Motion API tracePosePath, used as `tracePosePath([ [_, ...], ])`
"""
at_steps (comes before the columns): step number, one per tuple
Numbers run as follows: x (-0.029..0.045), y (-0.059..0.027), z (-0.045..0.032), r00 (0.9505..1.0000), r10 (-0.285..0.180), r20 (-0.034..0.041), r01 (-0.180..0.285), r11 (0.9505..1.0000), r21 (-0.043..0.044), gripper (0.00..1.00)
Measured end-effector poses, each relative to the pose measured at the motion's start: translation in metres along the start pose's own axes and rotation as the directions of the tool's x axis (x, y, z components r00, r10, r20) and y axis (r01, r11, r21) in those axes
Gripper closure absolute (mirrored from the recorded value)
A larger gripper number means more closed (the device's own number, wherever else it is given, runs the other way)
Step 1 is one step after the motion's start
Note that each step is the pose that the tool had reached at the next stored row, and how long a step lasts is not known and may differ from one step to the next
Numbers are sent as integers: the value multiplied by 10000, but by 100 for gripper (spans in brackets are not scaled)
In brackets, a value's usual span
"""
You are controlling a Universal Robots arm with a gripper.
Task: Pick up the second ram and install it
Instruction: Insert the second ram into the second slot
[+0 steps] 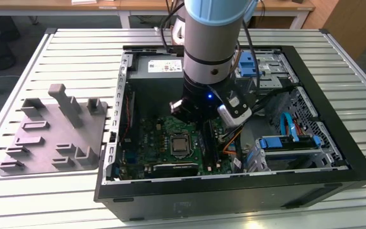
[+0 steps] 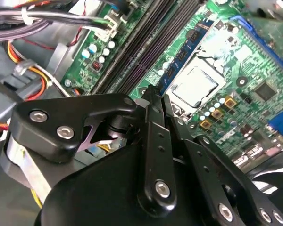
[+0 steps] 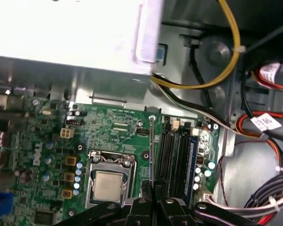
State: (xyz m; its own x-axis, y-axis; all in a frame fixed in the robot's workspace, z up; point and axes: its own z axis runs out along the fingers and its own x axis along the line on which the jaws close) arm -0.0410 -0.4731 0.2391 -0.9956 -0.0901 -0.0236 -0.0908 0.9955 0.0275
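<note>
The gripper (image 3: 152,190) pinches the ram (image 3: 152,150) edge-on over the board (image 3: 108,132). From the ram, the processor (image 3: 108,186) lies at nine o'clock, the sockets (image 3: 172,155) at three, a yellow cable (image 3: 228,70) towards one.

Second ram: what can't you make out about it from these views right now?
- First wrist view: the second ram sits edge-on in the gripper, a thin line, so its faces are hidden.
- Second wrist view: its chip face shows beyond the fingertips, but contact with the memory sockets cannot be told.
- Exterior view: the arm blocks the spot above the sockets.
</note>
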Motion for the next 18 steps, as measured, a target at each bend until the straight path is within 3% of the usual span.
tracePosePath([
  [3,0,0,5,9986,538,15,-538,9986,13,86],
  [7,1,0,9,9931,1175,33,-1175,9931,30,86],
  [18,3,-20,21,9928,1194,35,-1194,9928,34,86],
])
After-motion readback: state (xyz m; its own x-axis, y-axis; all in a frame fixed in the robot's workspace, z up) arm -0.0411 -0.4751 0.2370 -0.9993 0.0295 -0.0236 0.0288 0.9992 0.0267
